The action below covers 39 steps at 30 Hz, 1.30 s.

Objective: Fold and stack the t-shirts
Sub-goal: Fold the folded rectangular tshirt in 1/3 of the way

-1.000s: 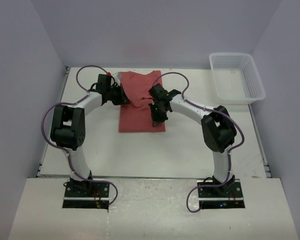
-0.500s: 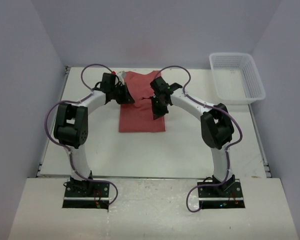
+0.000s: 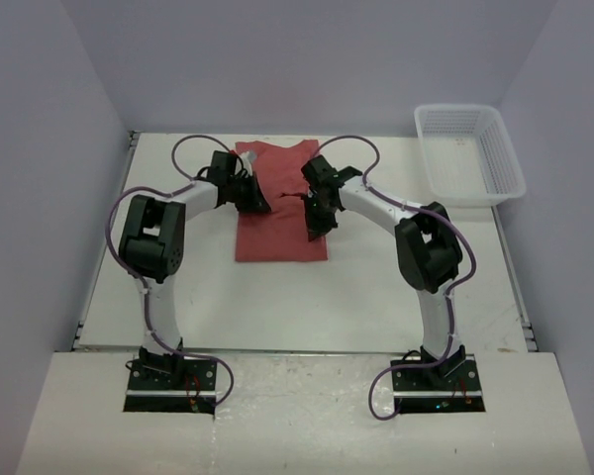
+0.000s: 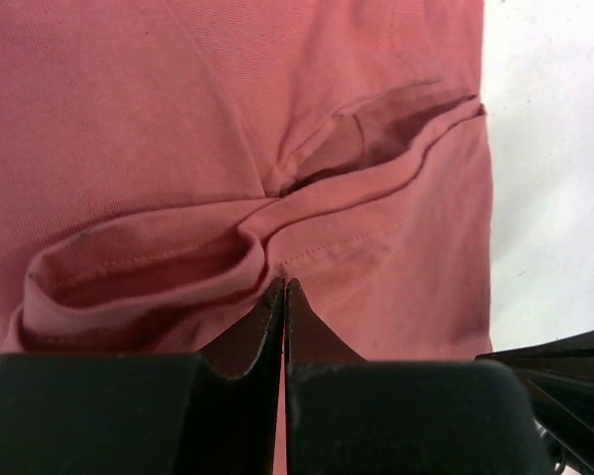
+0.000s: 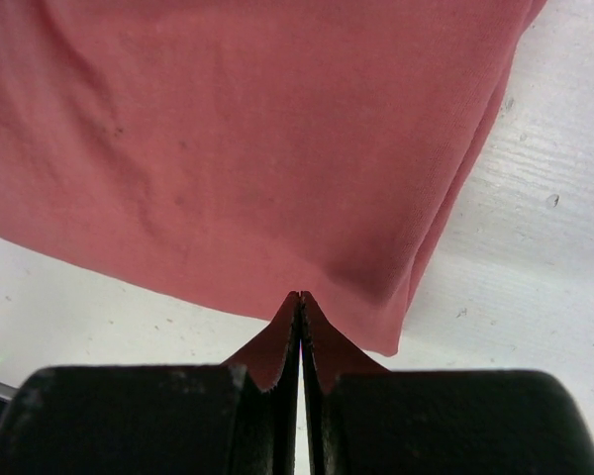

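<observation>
One brick-red t-shirt (image 3: 277, 239) on the white table (image 3: 376, 297), upper middle of the top view, on the far side from the arm bases. Its outline reads as a tall folded rectangle with a straight lower edge. The upper part is rumpled where both arms sit over it.

Left gripper (image 3: 257, 203) is over the shirt's left half, about mid-height. Right gripper (image 3: 314, 223) is at the shirt's right side, slightly lower in frame.

Left wrist view: left gripper (image 4: 284, 292) is fully closed, tips together at bottom centre, over the t-shirt (image 4: 178, 119), holding nothing. A rolled hem bulges just left of the tips and a sleeve opening gapes at upper right. Bare table runs down the right edge.

Right wrist view: right gripper (image 5: 300, 297) is also closed tight, tips over the lower edge of the t-shirt (image 5: 228, 129), holding nothing. Cloth fills the upper frame, and table shows at lower left and down the right side.

White mesh basket (image 3: 475, 200) sits at the upper right of the top view, well apart from the shirt.
</observation>
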### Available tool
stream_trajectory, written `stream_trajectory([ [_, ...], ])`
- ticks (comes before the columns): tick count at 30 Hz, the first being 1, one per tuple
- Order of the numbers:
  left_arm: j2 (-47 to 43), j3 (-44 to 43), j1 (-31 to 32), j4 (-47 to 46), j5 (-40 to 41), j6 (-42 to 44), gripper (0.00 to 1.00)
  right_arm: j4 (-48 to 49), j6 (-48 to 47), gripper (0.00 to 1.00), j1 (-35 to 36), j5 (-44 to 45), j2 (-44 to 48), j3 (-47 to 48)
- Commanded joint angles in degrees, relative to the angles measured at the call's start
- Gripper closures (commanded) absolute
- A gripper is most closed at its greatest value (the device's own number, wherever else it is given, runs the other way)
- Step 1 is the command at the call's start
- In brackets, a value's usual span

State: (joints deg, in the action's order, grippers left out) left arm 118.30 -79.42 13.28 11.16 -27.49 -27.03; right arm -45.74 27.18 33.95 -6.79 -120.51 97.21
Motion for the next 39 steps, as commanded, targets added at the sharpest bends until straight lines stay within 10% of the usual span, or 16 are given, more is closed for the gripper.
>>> stream_trajectory([
  [1, 1.84, -3.37, -0.18, -2.37, 0.15, 0.22, 1.00, 0.73, -0.02, 1.00, -0.20, -0.51, -0.34, -0.88],
  [39, 14.94, -12.60, -8.53, -10.63, -11.18, 2.06, 1.00, 3.11, 2.09, 1.00, -0.12, -1.74, -3.86, -7.03],
])
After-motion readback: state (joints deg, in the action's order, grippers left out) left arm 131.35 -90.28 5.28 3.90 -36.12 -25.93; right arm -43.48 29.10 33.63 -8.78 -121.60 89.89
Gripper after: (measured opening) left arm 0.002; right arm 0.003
